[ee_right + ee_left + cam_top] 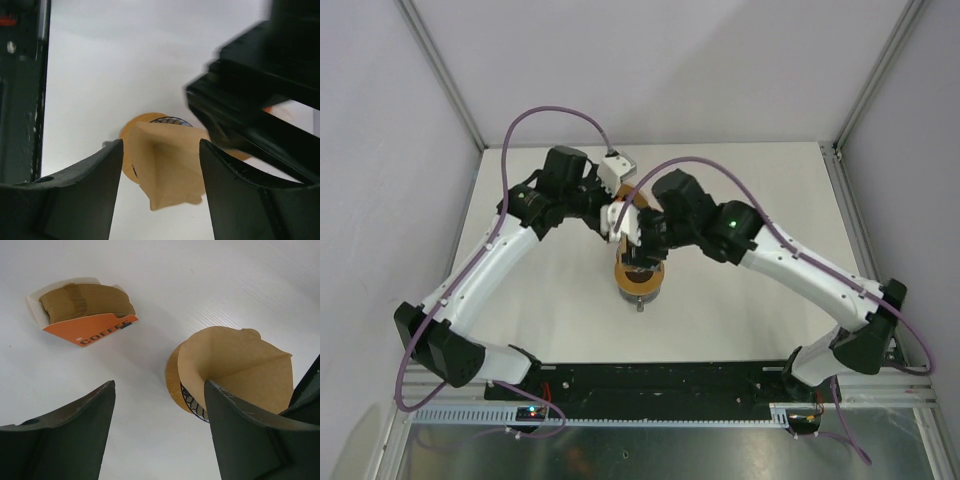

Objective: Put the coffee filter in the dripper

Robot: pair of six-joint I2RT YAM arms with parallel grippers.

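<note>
The pale tan coffee filter (235, 365) sits opened in the dripper (174, 382), its cone rising well above the orange-brown collar. A strip of the dark ribbed rim (192, 402) shows beneath the paper. My left gripper (160, 430) is open just left of the dripper, with bare table and the edge of the collar and filter showing between its fingers. My right gripper (161, 145) is open too, and the coffee filter (170, 165) lies loose in the gap, touching neither finger. From above, both grippers, left (623, 222) and right (643, 248), crowd over the dripper (638, 285) and hide the filter.
An orange-and-white packet (82, 315) holding several more tan filters lies on the white table (225, 285) behind and left of the dripper. The left arm's black gripper body (260, 100) crosses the right wrist view at upper right. A black rail (660, 385) runs along the near edge.
</note>
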